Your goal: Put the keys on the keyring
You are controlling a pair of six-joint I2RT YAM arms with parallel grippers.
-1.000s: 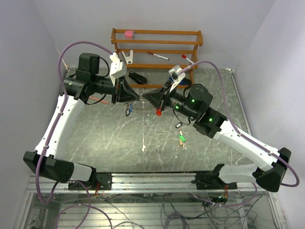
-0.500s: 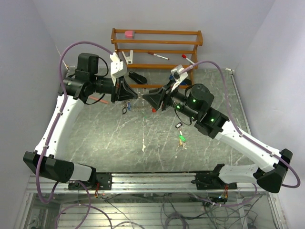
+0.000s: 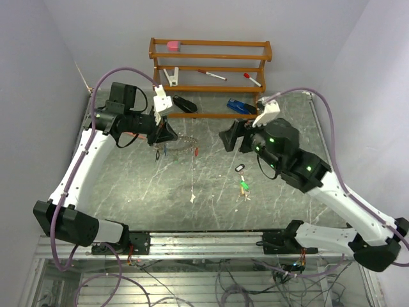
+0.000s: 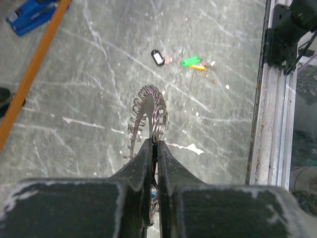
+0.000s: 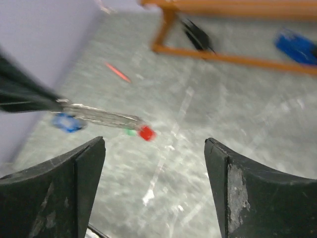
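Observation:
My left gripper point(image 3: 169, 135) is shut on the rim of the keyring point(image 3: 182, 142), a thin silver hoop made of coiled wire, held above the table. From the left wrist the keyring point(image 4: 148, 113) sticks out past the closed fingertips point(image 4: 148, 148). A red-headed key point(image 3: 196, 151) hangs at the ring's right end and a blue-tagged key point(image 3: 165, 151) hangs near my gripper. My right gripper point(image 3: 226, 139) stands open and empty, right of the ring. Its wrist view shows the keyring point(image 5: 99, 115) edge-on with the red key point(image 5: 146, 133). Loose keys lie on the table: a black-tagged one point(image 3: 239, 168) and a green one point(image 3: 243, 185).
A wooden rack point(image 3: 211, 45) stands at the back, with a pink block point(image 3: 172, 45) and pens on it. A blue object point(image 3: 238, 105) and a black one point(image 3: 185, 103) lie under it. A red pen point(image 5: 118, 72) lies on the table at the left.
My right gripper has opened and drawn back to the right, away from the ring. The red key now hangs from the keyring. The left gripper has shifted slightly, still gripping the ring.

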